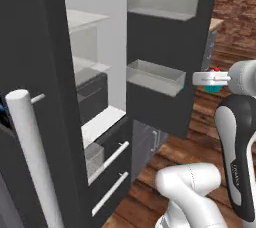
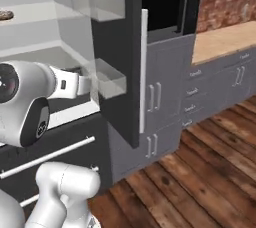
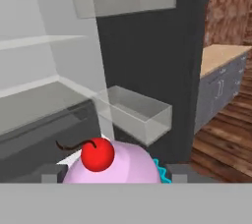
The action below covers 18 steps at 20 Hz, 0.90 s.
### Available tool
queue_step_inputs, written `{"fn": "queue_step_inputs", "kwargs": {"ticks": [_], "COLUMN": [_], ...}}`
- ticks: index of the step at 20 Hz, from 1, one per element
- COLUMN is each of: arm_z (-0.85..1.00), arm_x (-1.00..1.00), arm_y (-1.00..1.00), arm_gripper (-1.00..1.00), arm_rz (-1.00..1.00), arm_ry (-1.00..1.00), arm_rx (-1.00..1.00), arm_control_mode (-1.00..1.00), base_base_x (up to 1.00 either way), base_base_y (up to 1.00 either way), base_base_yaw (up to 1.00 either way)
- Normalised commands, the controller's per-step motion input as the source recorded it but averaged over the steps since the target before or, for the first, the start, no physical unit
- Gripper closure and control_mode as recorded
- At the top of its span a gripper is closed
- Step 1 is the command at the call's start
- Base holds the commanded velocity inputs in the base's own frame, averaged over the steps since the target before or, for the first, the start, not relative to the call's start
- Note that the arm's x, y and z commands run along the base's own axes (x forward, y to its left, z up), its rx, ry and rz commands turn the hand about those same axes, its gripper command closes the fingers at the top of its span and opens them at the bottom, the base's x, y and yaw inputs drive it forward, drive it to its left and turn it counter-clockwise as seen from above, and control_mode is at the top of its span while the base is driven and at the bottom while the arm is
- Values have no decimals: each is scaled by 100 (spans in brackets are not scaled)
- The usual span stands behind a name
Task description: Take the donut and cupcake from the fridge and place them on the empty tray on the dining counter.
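My gripper (image 3: 114,174) is shut on the cupcake (image 3: 123,166), whose pink frosting and red top sit between the fingertips. From the left base view the cupcake (image 1: 214,89) shows its teal wrapper under the gripper (image 1: 214,78), just outside the open fridge (image 1: 95,47), to the right of the right door's edge. The donut (image 2: 5,15) lies on an upper fridge shelf at the far left of the right base view. The tray and the dining counter are out of view.
The fridge's right door (image 1: 165,47) stands open with clear bins (image 3: 138,115) close beside the hand. The left door's white handle (image 1: 30,157) is near the camera. Grey cabinets with a beige top (image 2: 225,42) and wood floor (image 2: 200,182) lie to the right.
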Motion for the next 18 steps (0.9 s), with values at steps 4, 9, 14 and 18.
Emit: {"fn": "queue_step_inputs", "kwargs": {"ticks": [4, 9, 14, 18], "arm_z": [0, 0, 0, 0], "arm_x": [0, 0, 0, 0], "arm_y": [0, 0, 0, 0], "arm_gripper": [100, 100, 100, 100], "arm_rz": [0, 0, 0, 0], "arm_ry": [0, 0, 0, 0], "arm_rx": [0, 0, 0, 0], "arm_control_mode": [100, 100, 100, 100], "base_base_x": [0, 6, 98, 100], "base_base_y": [0, -3, -50, -56], "base_base_yaw": [-100, -71, -9, 0]}}
